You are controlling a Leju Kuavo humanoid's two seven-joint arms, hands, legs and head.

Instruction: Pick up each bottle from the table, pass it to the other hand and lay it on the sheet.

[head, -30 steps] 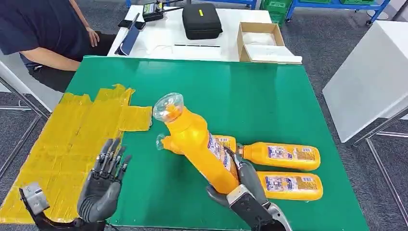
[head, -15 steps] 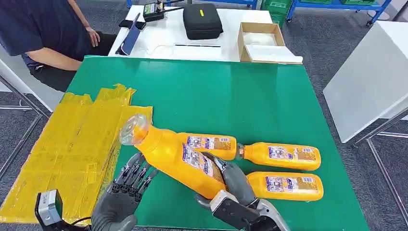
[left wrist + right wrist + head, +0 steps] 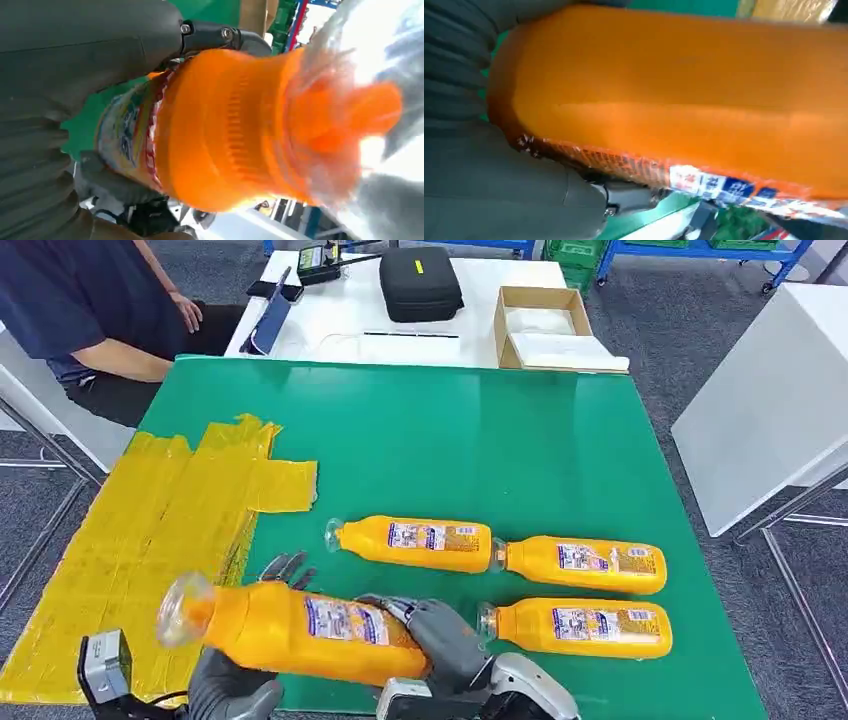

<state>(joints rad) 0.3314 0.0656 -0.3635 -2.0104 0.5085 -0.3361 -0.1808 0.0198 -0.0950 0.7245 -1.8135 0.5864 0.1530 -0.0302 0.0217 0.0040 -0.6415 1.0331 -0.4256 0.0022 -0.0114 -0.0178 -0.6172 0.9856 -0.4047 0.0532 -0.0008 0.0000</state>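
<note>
Bottle in hand [image 3: 300, 628]: orange, lying almost level above the near edge of the bench, its clear cap toward the sheet and its base toward the right hand.
Bench [image 3: 480, 440]: green top; it carries the sheet on the robot's left and three lying bottles on its right.
Sheet [image 3: 150, 530]: yellow, wrinkled, spread over the left part of the bench; the held bottle's cap end is over its near edge.
White table [image 3: 420, 330]: beyond the bench, with a black case [image 3: 419, 282] and an open cardboard box [image 3: 545, 325] on it.
Person [image 3: 90, 310]: seated at the far left corner, in a dark top.
Bottles on the bench: one [image 3: 415, 542] lies nearest the middle, a second [image 3: 582, 564] end to end with it to the right, a third [image 3: 575, 627] nearer the robot; all rest flat, caps pointing left.
Right hand [image 3: 440, 635]: grips the base end of the held bottle, fingers wrapped over it.
Left hand [image 3: 235, 690]: under the bottle's cap end, fingers reaching up behind the body; the wrist view has thumb and fingers on either side of it, open beneath the bottle.
</note>
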